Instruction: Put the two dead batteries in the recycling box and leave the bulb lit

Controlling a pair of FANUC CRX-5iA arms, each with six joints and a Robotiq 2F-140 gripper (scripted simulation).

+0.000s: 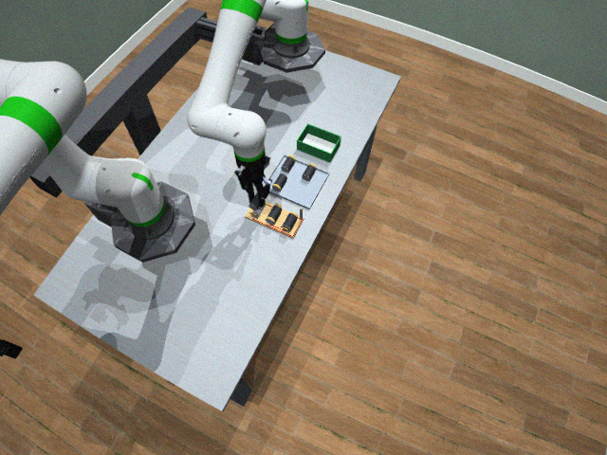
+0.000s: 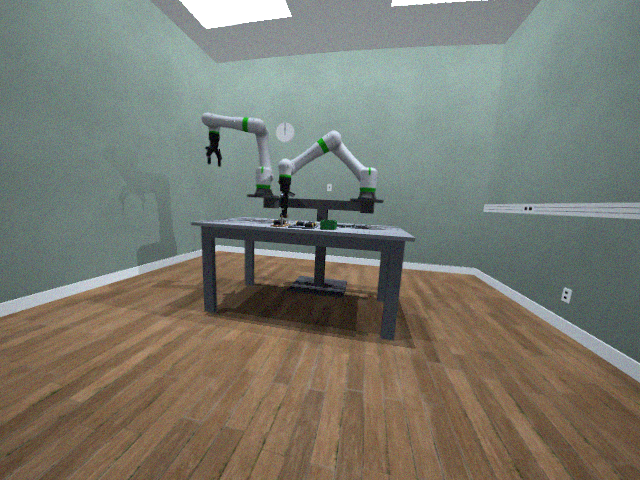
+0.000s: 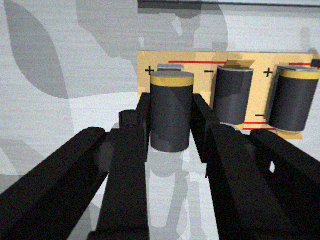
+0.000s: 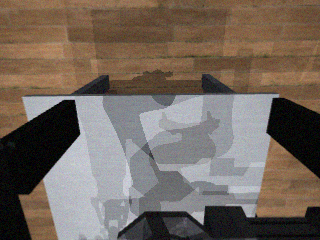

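Now, the left gripper is gripping one battery over the left bay of the holder, its yellow-banded end pointing toward the plus mark. Two more batteries are sitting in the holder: a middle battery and an outer battery. Three others — a near battery, a far battery and a side battery — are lying on the one tray, making six.

The single green box is standing upright beyond the tray, near the edge of the surface. A strip of surface is separating tray from holder, and a narrow gap is showing between the held battery and its neighbor. The right gripper is hanging wide open, well away from the holder — plenty of room there. Whether the bulb is glowing, I can't tell.
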